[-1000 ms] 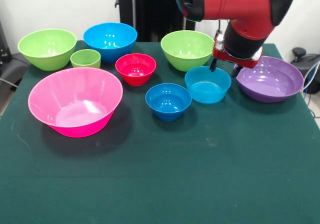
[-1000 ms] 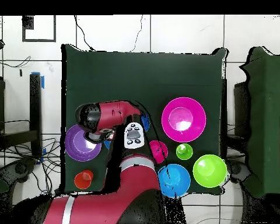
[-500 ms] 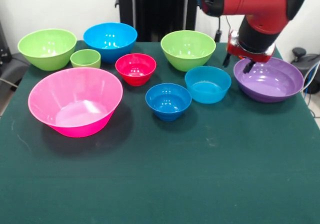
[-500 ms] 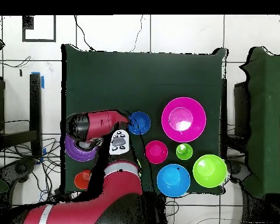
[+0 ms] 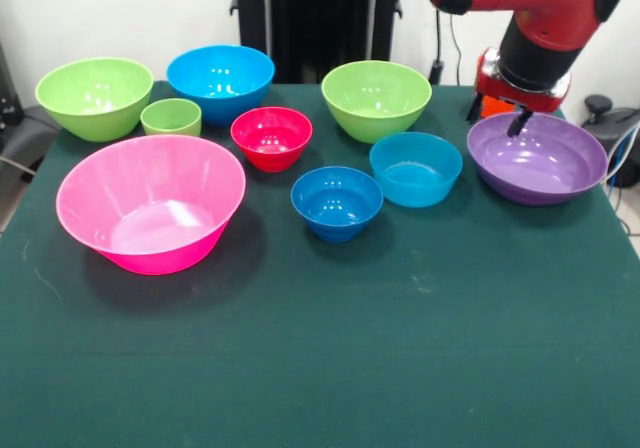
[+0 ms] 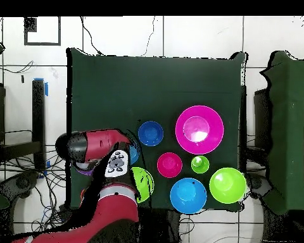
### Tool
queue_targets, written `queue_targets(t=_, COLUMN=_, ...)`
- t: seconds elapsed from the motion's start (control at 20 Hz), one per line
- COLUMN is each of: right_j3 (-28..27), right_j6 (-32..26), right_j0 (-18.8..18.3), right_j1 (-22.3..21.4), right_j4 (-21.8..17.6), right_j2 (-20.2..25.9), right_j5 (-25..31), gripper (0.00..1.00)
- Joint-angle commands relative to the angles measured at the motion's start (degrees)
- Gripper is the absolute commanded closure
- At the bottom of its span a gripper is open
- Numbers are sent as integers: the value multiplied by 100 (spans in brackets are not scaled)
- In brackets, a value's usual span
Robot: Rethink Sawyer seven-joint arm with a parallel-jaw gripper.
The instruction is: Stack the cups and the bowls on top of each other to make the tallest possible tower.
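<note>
My gripper (image 5: 496, 116) hangs open and empty just above the far rim of the wide purple bowl (image 5: 540, 158), at the table's right end. Left of it stand the teal bowl (image 5: 416, 168) and the small blue bowl (image 5: 337, 201). The small red bowl (image 5: 271, 136) and a lime-green bowl (image 5: 376, 98) are behind them. The huge pink bowl (image 5: 150, 203) is at the left, with the lime-green cup (image 5: 171, 117), a second lime-green bowl (image 5: 95, 96) and the large blue bowl (image 5: 220, 80) beyond it. All stand upright and apart. From overhead the arm (image 6: 94, 144) hides the gripper and most of the purple bowl.
The green table (image 5: 320, 348) has open cloth across its whole near half. Overhead, the pink bowl (image 6: 199, 129), small blue bowl (image 6: 151, 133) and red bowl (image 6: 170, 165) show beside the arm. Cables lie on the floor past the table's edge near the purple bowl.
The arm has swung from above the teal bowl's far rim over to the purple bowl's far rim. The gripper stayed open. No bowl or cup has moved.
</note>
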Motion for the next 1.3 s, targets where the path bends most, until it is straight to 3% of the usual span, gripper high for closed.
queue_targets(t=0.05, right_j3=91, right_j6=1163, right_j0=140, right_j1=497, right_j4=302, right_j2=137, right_j5=-717, gripper=0)
queue_targets(t=0.6, right_j3=-418, right_j6=980, right_j0=182, right_j1=974, right_j4=371, right_j2=-12, right_j5=-857, gripper=0)
queue_targets(t=1.3, right_j3=-205, right_j6=1077, right_j0=414, right_j1=936, right_j4=656, right_j2=-55, right_j5=-1043, gripper=0)
